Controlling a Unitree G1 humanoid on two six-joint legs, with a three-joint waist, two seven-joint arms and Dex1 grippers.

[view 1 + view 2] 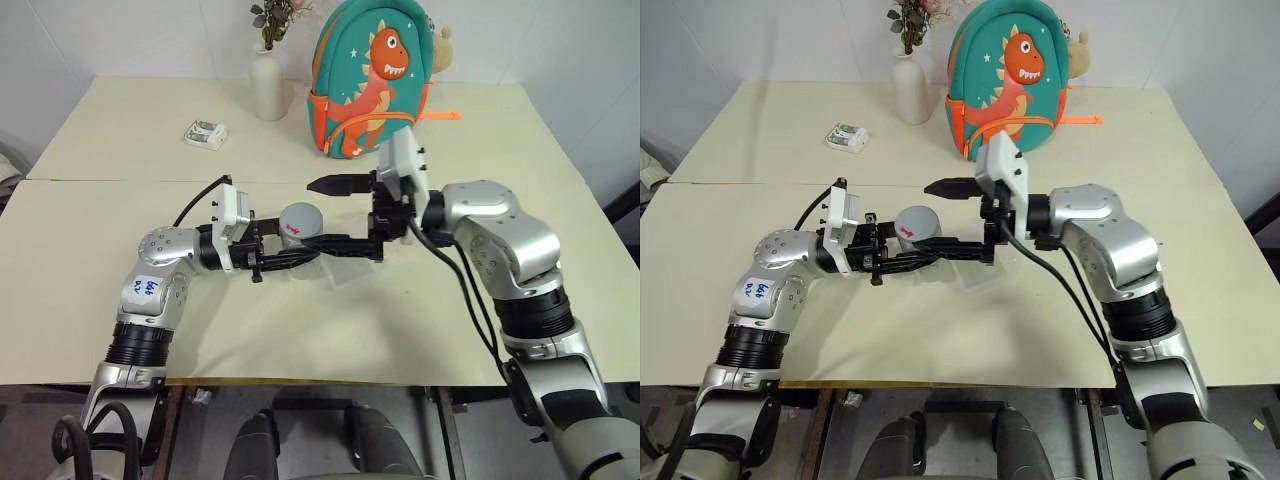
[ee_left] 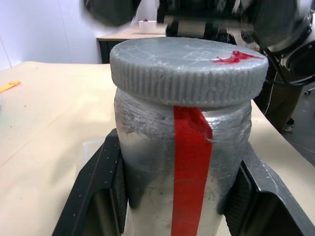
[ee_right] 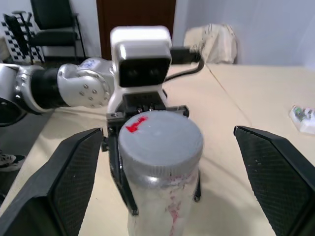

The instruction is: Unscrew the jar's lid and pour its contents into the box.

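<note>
While the left claw (image 1: 283,250) pinches the jar (image 2: 182,162) upright above the worktop (image 1: 330,330), its grey lid (image 3: 160,140) on, the right claw (image 3: 162,196) is spread wide around the lid, untouching; the clear box (image 1: 350,268) lies just below.

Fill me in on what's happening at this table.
The robot's left gripper is shut on the jar, holding it upright above the table. The grey lid is on the jar. The right gripper is open, its fingers either side of the lid without touching it. The clear box lies just below the jar.
</note>
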